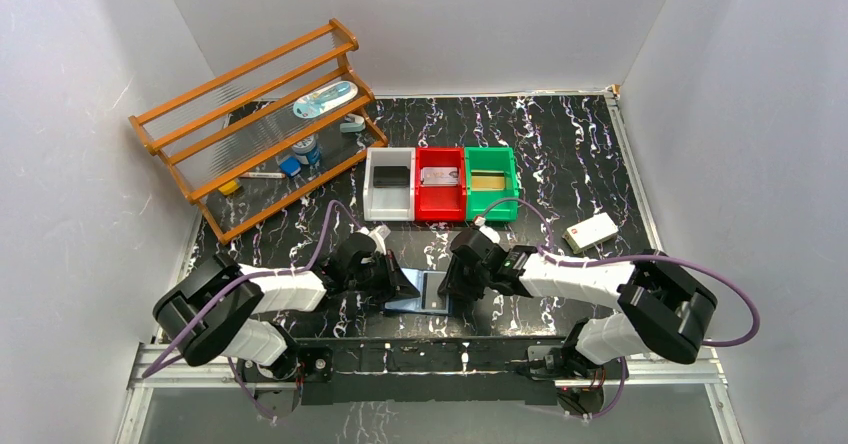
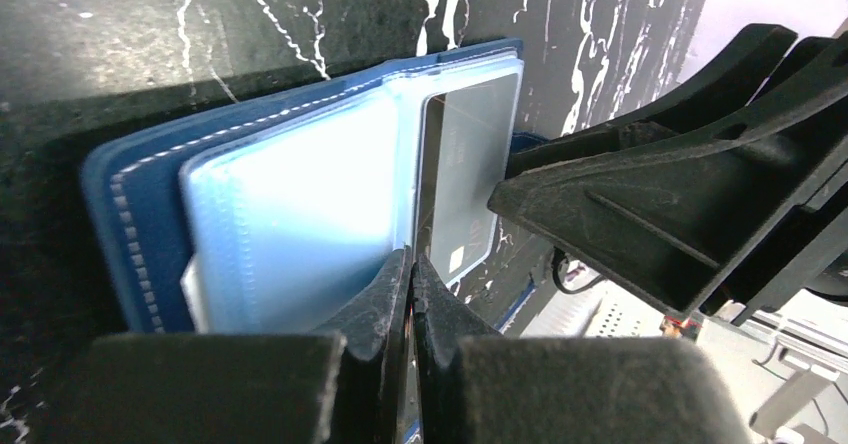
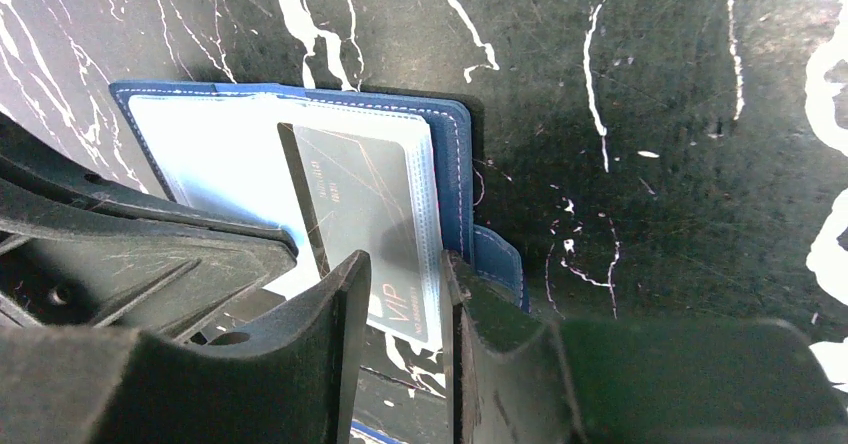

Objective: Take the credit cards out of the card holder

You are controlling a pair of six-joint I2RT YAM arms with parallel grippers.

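Bracketing the credit card (image 3: pixel 360 194), right gripper (image 3: pixel 402 269) fingers apart.
Its tips straddle the glossy, thin black plastic tucked in a clear stitched sleeve (image 3: pixel 210 154) of the card holder (image 3: pixel 455 154); close squarely, then draw straight along its length. Over the middle of the holder, the left gripper (image 2: pixel 410 269) has its fingers pressed together.

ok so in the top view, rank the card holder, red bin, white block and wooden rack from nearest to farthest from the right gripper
1. card holder, at the fingertips of the right gripper, by the near edge
2. red bin, behind it, middle of the bin row
3. white block, off to the right
4. wooden rack, back left corner
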